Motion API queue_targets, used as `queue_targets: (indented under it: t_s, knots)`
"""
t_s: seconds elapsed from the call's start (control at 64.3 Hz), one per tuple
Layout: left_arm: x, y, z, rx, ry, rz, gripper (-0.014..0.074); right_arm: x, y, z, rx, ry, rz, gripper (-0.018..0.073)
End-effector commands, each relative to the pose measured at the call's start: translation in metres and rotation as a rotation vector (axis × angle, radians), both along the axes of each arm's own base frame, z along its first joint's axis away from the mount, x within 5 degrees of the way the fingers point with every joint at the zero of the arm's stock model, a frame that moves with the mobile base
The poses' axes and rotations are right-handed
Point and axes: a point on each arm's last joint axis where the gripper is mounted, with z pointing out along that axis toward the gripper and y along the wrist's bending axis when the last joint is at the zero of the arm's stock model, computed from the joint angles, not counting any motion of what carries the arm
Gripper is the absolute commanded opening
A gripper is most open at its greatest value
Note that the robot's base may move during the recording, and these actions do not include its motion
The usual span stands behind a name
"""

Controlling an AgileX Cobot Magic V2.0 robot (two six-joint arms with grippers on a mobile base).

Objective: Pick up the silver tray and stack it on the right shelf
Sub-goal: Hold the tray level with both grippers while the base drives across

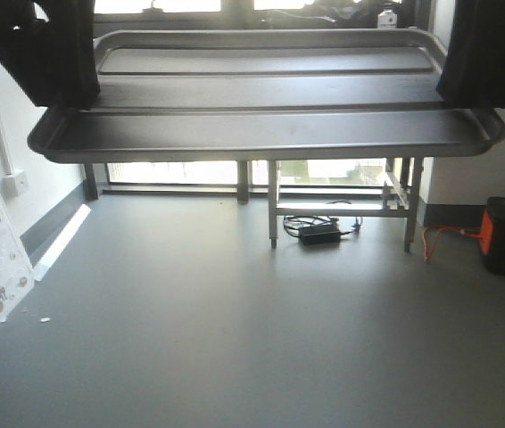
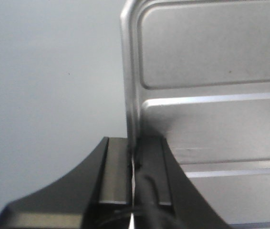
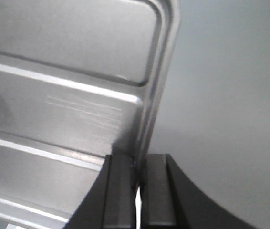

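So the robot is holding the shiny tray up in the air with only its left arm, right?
Not quite: it uses both arms, not only the left. The silver tray is held up in the air. The right wrist view shows the right jaws shut on one short edge of the tray. The left wrist view shows the left jaws shut on the other.

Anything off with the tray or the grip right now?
Nothing serious. Left gripper and right gripper pinch the tray by its end rims; its left end hangs slightly lower. Faint scratches on the bottom, no dents visible.
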Motion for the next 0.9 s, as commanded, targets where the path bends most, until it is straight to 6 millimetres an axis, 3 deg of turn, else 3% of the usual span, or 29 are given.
queue_targets:
  t_s: [0.0, 0.886]
  knots:
    - [-0.0056, 0.0013, 0.0194, -0.041, -0.069, -0.046, -0.0101, 0.0011, -0.0001, 0.0209, 0.051, -0.129, 0.032, 0.0057]
    - [-0.0049, 0.0018, 0.0195, -0.04, -0.073, -0.045, -0.0101, 0.0011, -0.0001, 0.0209, 0.051, -0.129, 0.032, 0.0057]
